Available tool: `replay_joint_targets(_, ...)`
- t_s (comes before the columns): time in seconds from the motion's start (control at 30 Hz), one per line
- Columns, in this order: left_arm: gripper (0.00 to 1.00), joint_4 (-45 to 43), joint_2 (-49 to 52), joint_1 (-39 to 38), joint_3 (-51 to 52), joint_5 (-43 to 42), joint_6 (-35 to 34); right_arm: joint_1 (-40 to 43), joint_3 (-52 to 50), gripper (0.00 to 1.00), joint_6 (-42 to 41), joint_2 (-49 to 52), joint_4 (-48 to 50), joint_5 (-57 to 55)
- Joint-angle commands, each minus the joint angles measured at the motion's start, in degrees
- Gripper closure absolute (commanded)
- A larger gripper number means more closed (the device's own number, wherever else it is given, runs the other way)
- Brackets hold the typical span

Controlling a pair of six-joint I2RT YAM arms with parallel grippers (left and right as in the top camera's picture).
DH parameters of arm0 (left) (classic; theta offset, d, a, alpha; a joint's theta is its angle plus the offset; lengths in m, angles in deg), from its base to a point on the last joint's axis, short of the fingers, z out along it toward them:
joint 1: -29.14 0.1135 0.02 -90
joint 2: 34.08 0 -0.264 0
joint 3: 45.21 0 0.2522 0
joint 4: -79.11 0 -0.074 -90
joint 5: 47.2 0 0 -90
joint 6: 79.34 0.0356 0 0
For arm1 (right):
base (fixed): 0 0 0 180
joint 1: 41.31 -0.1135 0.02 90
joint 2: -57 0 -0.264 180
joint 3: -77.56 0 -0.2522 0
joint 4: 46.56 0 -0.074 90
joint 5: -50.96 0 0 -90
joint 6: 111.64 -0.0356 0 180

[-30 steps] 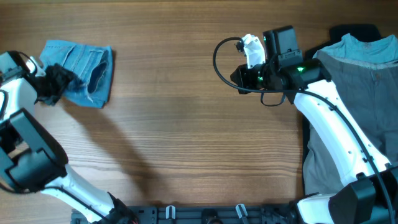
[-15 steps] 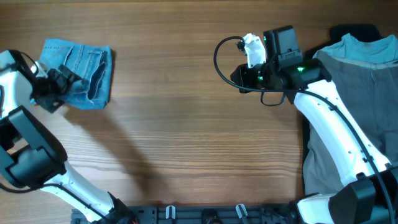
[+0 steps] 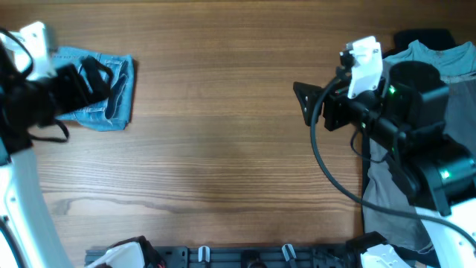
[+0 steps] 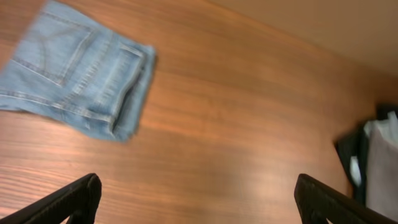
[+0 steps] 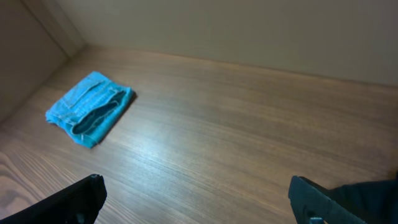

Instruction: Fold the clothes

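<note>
A: What changed in the last second?
B: The left gripper (image 4: pixel 199 198) came off the jeans (image 3: pixel 104 88). A second ago it sat on the left edge of the bundle; now the arm is lifted up toward the overhead camera.
A: Jaws?
B: Spread wide in the left wrist view, only bare table (image 3: pixel 223 149) between the tips, holding nothing.
A: Right side?
B: The right gripper (image 5: pixel 196 202) has drawn back toward its own side and risen too. Its fingers are also spread and empty, hanging over open wood well away from the denim.
A: Did the jeans move?
B: Barely. Same far-left spot on the table, a compact folded rectangle with seams and a pocket facing up. The layered edge is on the side nearer the table's middle. Nothing touches them.
A: Meaning for the task?
B: My read is the fold is done and this is the release and retreat. Both arms are backing off with nothing gripped.
A: Anything else there?
B: The grey trousers (image 3: pixel 457 59) and a black garment (image 3: pixel 420 37) are heaped at the right edge, partly under the right arm, untouched.
A: Risk?
B: Low, the bundle lies flat, though the top layer could spring open a little now it's let go
</note>
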Motion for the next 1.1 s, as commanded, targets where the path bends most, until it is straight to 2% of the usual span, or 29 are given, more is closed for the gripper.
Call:
replay_joint_targets(0.0,0.00,2.03,-4.04,-8.57,0.17,7.93,1.73,0.13,0.48,0.00,-0.20,-2.62,-0.74,-1.20)
replay_joint_targets(0.2,0.00,2.19,-5.42,-16.17,0.17,7.87,1.70,0.13,0.48,0.00,-0.17,-1.99,-4.46,-1.20)
replay_joint_targets(0.53,0.00,2.16,-5.14,-16.33,0.17,7.87,1.70,0.13,0.46,0.00,-1.11,1.09,-10.45,2.19)
replay_joint_targets(0.63,0.00,2.16,-5.14,-16.33,0.17,7.87,1.73,0.46,0.48,0.00,-1.09,0.07,-8.02,-0.79)
replay_joint_targets(0.8,0.00,2.16,-5.14,-16.33,0.17,7.87,1.70,0.46,0.46,0.00,8.83,-9.40,-3.65,-3.37)
replay_joint_targets(0.97,0.00,2.16,-5.14,-16.33,0.17,7.87,1.70,0.46,-4.33,0.01,12.20,-20.98,-2.93,-11.41)
replay_joint_targets(1.07,0.00,2.16,-5.14,-16.33,0.17,7.87,1.70,0.48,-11.80,0.00,12.48,-27.45,-2.38,-13.55)
